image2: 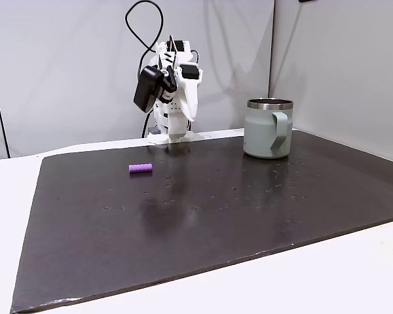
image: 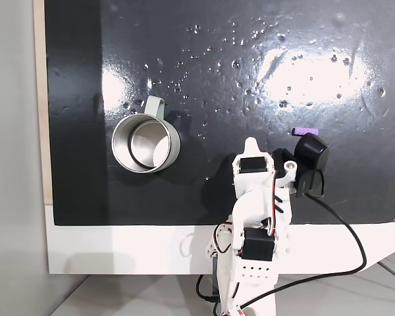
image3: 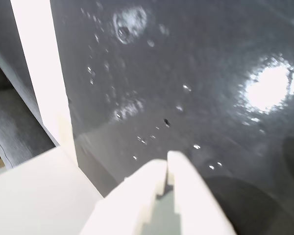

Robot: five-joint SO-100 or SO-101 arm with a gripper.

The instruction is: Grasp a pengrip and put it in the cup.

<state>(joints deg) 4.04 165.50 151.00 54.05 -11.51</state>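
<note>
pengrip [image2: 141,168] flat, arm folded, claw [image3: 166,169] closed

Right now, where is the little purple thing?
In a fixed view from above, the pengrip lies on the black mat, right of the cup, just beyond the arm's black camera.

In a fixed view the pengrip [image2: 141,168] lies on the mat [image2: 203,216], well left of the cup [image2: 267,129].
</note>
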